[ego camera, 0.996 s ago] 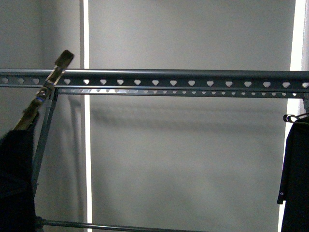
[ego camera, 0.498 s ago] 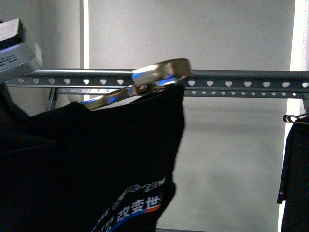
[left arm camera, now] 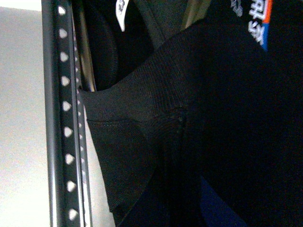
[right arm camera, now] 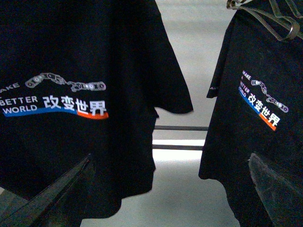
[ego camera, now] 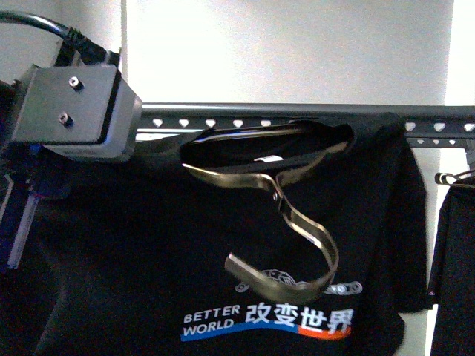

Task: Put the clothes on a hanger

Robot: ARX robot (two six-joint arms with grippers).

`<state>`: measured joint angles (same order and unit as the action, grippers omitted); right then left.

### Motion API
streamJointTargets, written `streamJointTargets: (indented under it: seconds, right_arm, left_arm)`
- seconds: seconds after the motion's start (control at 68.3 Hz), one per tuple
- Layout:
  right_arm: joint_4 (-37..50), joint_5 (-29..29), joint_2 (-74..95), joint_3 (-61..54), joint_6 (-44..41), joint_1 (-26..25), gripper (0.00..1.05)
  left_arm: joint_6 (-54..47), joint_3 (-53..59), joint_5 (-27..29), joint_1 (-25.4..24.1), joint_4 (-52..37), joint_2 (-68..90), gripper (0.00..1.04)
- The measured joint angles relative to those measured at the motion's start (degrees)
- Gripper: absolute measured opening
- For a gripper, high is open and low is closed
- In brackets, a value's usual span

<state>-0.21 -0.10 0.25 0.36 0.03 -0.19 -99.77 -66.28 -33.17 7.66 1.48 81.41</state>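
Observation:
The clothes (ego camera: 148, 245), a black top printed "BETTER WORLD" with Chinese characters, hang spread in front of the hanger's grey heart-holed rail (ego camera: 245, 119). A brassy clothes hanger (ego camera: 293, 219) sits in the neck opening, its hook curling down over the chest. My left arm's wrist housing (ego camera: 70, 111) is at the upper left. In the left wrist view my left gripper (left arm camera: 175, 189) is shut on the clothes (left arm camera: 156, 109) beside the rail (left arm camera: 59, 118), its jaws buried in dark fabric. My right gripper (right arm camera: 165, 198) is open below the clothes (right arm camera: 85, 94), holding nothing.
Another black garment (ego camera: 453, 259) hangs at the far right on its own hook-topped hanger (right arm camera: 279, 19); in the right wrist view it shows the same print (right arm camera: 260, 106). A light gap separates the two garments, with a lower rack bar (right arm camera: 180, 127) behind.
The clothes on their brassy hanger have swung in from the left to cover the middle of the rail. My left arm has risen into view at the upper left.

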Motion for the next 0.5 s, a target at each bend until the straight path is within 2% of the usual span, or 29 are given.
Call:
streamJointTargets:
  seconds: [0.22,0.498]
  right_arm:
    - [0.00,0.00,0.00,0.00,0.00,0.00,0.97]
    - [0.00,0.00,0.00,0.00,0.00,0.02,0.97]
  left_arm:
    - [-0.79,-2.49,-0.02,3.41,0.13,2.73,0.04]
    - [-0.76,-2.51,-0.02,3.61,0.13,3.04,0.04]
